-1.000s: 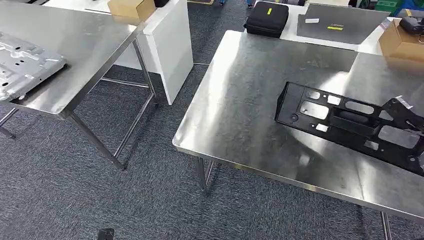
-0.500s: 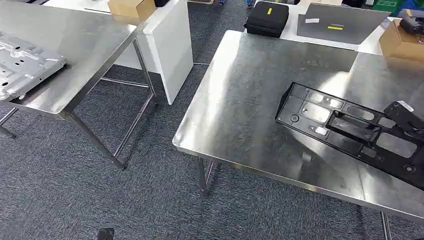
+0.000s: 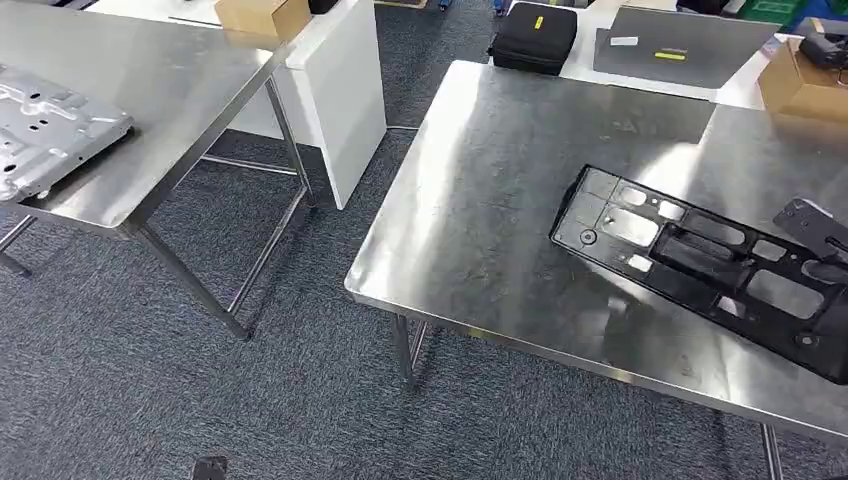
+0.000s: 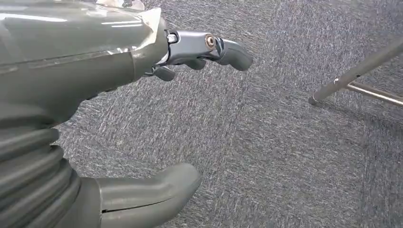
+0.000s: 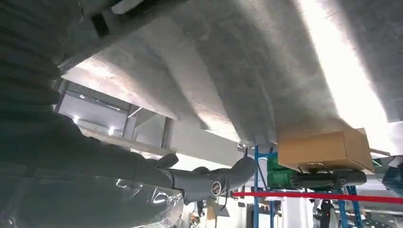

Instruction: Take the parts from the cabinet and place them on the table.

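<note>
Placing: I judge I'm at the set-down step, the black part still tilted, its left end on the steel surface.
Right hand: at the part's far end, touching it; I cannot tell whether its fingers grip it.
Left hand: spread, holding nothing, hanging over carpet, well apart from the part.
Next: lower the raised end, let go, lift the right hand clear without dragging the part.

A perforated part is tilted on the right side of the near table. A second table is standing to the left, carrying a plate. A case is sitting on the far counter.
</note>
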Action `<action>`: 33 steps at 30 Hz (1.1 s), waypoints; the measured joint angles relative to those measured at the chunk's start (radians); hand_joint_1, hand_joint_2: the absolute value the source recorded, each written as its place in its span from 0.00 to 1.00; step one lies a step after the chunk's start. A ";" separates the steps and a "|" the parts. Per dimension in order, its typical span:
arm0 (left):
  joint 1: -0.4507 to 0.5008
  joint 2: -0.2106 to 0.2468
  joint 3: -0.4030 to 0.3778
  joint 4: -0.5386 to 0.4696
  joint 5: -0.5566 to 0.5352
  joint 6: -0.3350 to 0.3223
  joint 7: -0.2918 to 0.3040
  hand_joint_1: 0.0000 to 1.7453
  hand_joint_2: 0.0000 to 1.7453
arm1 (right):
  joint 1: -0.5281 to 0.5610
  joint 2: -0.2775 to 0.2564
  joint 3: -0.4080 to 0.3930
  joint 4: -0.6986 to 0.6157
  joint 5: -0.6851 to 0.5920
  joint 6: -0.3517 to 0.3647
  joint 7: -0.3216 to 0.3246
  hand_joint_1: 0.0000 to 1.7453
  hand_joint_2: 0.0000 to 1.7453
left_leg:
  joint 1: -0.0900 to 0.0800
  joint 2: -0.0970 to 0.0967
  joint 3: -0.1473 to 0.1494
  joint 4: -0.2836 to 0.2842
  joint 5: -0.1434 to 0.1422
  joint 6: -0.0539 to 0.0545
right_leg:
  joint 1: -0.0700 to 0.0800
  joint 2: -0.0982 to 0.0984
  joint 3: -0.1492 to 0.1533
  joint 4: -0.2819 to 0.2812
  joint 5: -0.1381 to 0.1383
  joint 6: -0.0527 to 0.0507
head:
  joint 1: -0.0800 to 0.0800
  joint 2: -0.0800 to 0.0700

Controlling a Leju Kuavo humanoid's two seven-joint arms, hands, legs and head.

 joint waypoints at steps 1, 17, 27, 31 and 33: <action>0.000 0.000 0.000 0.000 0.002 0.001 0.000 0.00 1.00 | -0.003 0.000 0.002 0.001 -0.002 0.000 0.000 0.00 1.00 | 0.000 0.000 0.000 0.000 0.000 0.000 | 0.000 0.000 0.000 0.000 0.000 0.000 | 0.000 0.000; 0.001 0.001 -0.001 0.000 0.005 0.008 0.000 0.00 1.00 | -0.020 -0.003 0.014 0.003 -0.008 0.001 0.000 0.00 1.00 | 0.000 0.000 0.000 0.000 0.000 0.000 | 0.000 0.000 0.000 0.000 0.000 0.000 | 0.000 0.000; 0.001 0.001 -0.002 0.000 0.008 0.012 0.000 0.00 1.00 | -0.029 -0.014 0.026 0.003 -0.005 -0.049 0.021 0.00 1.00 | 0.000 0.000 0.000 0.000 0.000 0.000 | 0.000 0.000 0.000 0.000 0.000 0.000 | 0.000 0.000; 0.001 0.001 -0.002 0.000 0.011 0.015 0.000 0.00 1.00 | -0.033 -0.031 0.027 -0.005 -0.002 -0.120 0.049 0.00 1.00 | 0.000 0.000 0.000 0.000 0.000 0.000 | 0.000 0.000 0.000 0.000 0.000 0.000 | 0.000 0.000; 0.002 0.001 -0.002 0.000 0.017 0.015 0.000 0.00 1.00 | -0.033 -0.049 0.027 -0.011 -0.002 -0.153 0.064 0.00 1.00 | 0.000 0.000 0.000 0.000 0.000 0.000 | 0.000 -0.001 0.000 0.000 0.000 0.000 | 0.000 0.000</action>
